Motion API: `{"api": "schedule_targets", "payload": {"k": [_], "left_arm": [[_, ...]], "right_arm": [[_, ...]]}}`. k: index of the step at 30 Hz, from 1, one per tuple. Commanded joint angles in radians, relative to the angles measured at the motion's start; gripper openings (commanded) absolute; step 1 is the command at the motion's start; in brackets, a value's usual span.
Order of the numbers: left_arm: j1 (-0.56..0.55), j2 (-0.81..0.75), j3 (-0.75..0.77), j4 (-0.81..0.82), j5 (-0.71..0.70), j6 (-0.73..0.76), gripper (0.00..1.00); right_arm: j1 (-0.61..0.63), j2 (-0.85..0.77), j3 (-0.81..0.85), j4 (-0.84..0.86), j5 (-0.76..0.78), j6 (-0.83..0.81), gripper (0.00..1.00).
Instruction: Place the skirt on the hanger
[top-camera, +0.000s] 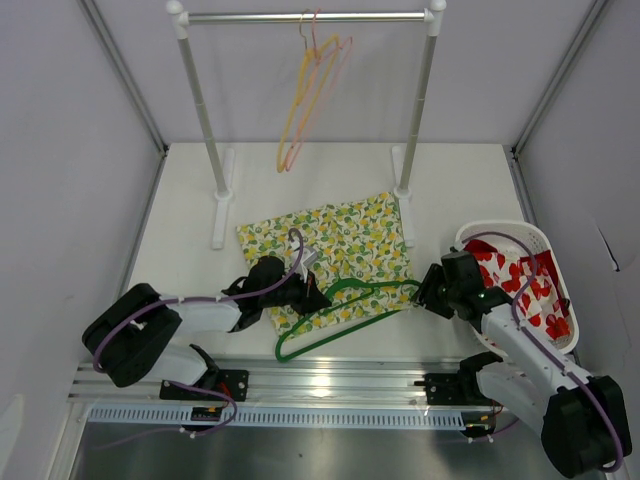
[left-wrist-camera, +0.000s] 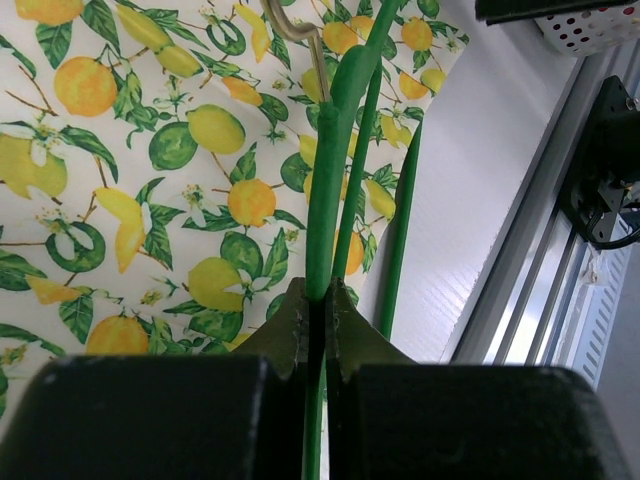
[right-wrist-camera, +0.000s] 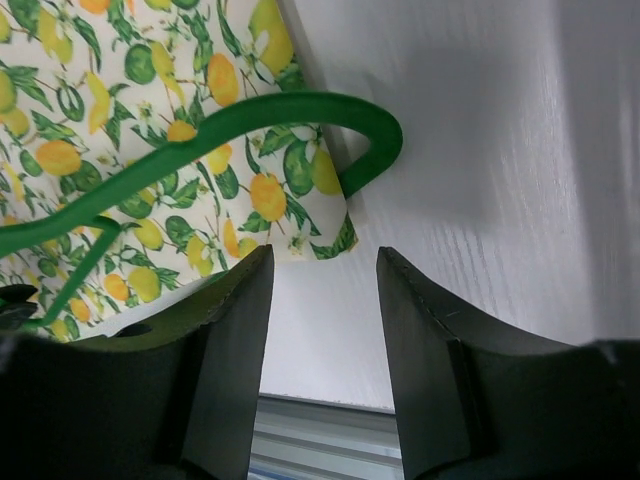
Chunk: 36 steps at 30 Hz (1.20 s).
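The lemon-print skirt (top-camera: 330, 245) lies flat on the white table in front of the rack. A green hanger (top-camera: 345, 315) lies across its near edge, its metal hook (left-wrist-camera: 290, 30) over the cloth. My left gripper (top-camera: 312, 296) is shut on the green hanger's bar (left-wrist-camera: 325, 200) near the hook. My right gripper (top-camera: 428, 290) is open and empty, just right of the hanger's curved end (right-wrist-camera: 375, 140) and the skirt's corner (right-wrist-camera: 325, 235), above bare table.
A clothes rail (top-camera: 305, 17) stands at the back with orange and pink hangers (top-camera: 310, 95) on it. A white basket (top-camera: 520, 275) with red-and-white cloth sits at the right. The metal front rail (top-camera: 330, 385) runs along the near edge.
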Motion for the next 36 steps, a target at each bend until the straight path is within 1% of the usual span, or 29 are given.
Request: {"api": "schedule_targets", "payload": {"k": [1,7,13,14,15,17,21,24,28,36], "left_arm": [[0.016,0.030,0.014,-0.029,-0.068,0.084,0.00],[0.016,0.039,0.016,-0.027,-0.064,0.083,0.00],[0.016,0.034,0.014,-0.027,-0.060,0.084,0.00],[0.016,0.036,0.016,-0.027,-0.057,0.084,0.00],[0.016,0.037,0.016,-0.025,-0.057,0.084,0.00],[0.016,0.039,0.016,-0.022,-0.056,0.084,0.00],[0.016,0.040,0.016,-0.016,-0.056,0.083,0.00],[0.016,0.040,0.014,-0.013,-0.057,0.084,0.00],[0.016,0.036,0.010,-0.012,-0.077,0.086,0.00],[0.014,0.021,-0.002,-0.006,-0.122,0.092,0.00]], "right_arm": [[0.017,-0.014,-0.029,0.060,-0.014,0.015,0.52],[0.018,0.023,-0.084,0.164,-0.046,0.047,0.55],[0.018,0.052,-0.113,0.236,-0.038,0.071,0.55],[0.020,0.054,-0.115,0.241,-0.038,0.077,0.54],[0.020,0.055,-0.116,0.247,-0.034,0.080,0.49],[0.020,0.054,-0.119,0.256,-0.028,0.087,0.45],[0.018,0.049,-0.099,0.250,-0.011,0.088,0.30],[0.014,0.042,-0.055,0.209,0.002,0.076,0.22],[-0.006,0.035,0.043,0.103,0.018,0.042,0.20],[-0.025,0.043,0.158,0.032,0.005,0.016,0.20]]}}
